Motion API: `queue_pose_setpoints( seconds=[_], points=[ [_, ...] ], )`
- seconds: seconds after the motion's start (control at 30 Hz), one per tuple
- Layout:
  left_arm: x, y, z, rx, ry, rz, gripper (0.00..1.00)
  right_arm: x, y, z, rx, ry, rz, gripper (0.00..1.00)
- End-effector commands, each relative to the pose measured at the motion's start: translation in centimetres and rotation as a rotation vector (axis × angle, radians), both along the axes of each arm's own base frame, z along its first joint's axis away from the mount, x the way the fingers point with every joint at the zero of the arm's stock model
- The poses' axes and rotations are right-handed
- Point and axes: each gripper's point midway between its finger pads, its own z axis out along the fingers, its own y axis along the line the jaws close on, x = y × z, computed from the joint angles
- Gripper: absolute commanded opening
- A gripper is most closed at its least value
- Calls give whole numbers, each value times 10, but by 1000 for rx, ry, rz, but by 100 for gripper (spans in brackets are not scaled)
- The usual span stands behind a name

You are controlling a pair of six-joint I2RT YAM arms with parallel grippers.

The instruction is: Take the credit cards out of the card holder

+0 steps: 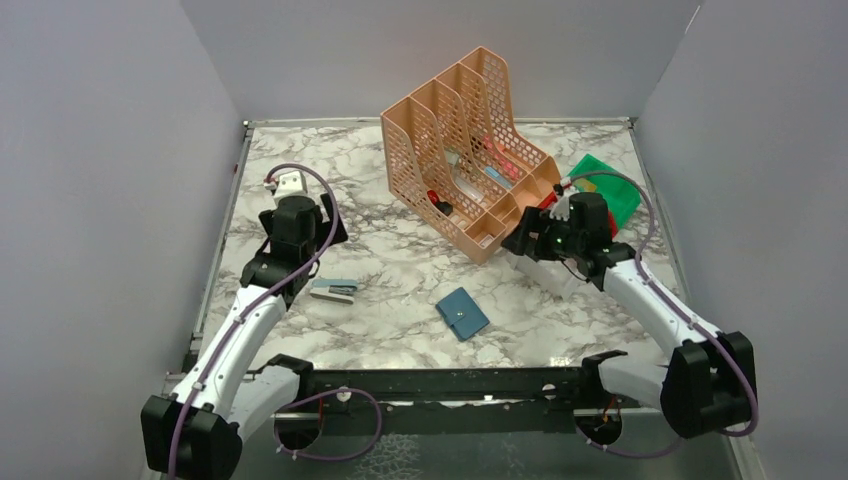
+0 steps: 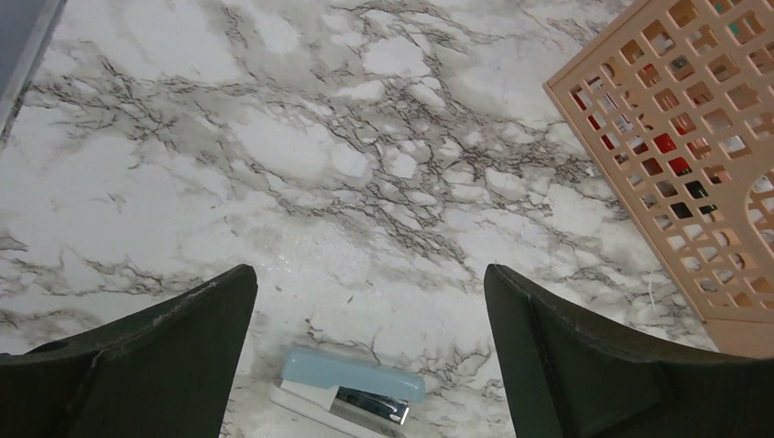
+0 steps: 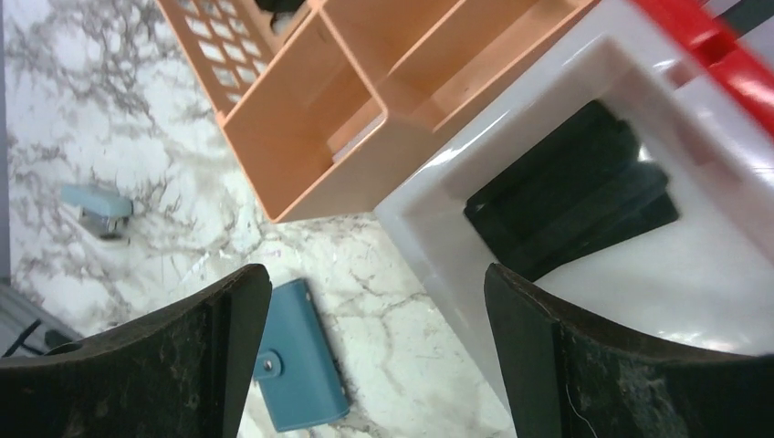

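**Wallet shut on the table**

The teal wallet (image 1: 462, 313) lies closed, tab snapped, on the table (image 1: 400, 260) between the arms. A stapler (image 1: 334, 290) lies left of it, with a peach organizer (image 1: 470, 150) behind. The left gripper (image 2: 370, 274) and right gripper (image 3: 374, 274) gape empty, the right over a white bin (image 3: 511, 111).

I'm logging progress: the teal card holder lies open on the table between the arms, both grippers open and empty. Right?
Not open: the card holder is folded shut, snap tab across its cover, as the right wrist view shows. It does lie on the table between the arms, and the left gripper and right gripper are open and empty.
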Motion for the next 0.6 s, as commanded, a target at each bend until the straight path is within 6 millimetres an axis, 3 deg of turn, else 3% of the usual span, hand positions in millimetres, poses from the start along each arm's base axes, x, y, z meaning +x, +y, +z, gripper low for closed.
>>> queue_pose_setpoints(
  seconds=[0.0, 0.27, 0.4, 0.57],
  points=[
    [-1, -17, 16, -106, -56, -100, 99, -9, 37, 7, 30, 35, 148, 91],
    [-12, -6, 14, -75, -82, -97, 99, -9, 93, -5, -61, 88, 257, 88],
    [-14, -4, 17, -77, -99, -97, 99, 3, 90, -8, -199, 90, 203, 88],
    [-13, -5, 14, -76, -90, -105, 99, -1, 107, -3, -195, 91, 290, 88]
  ],
)
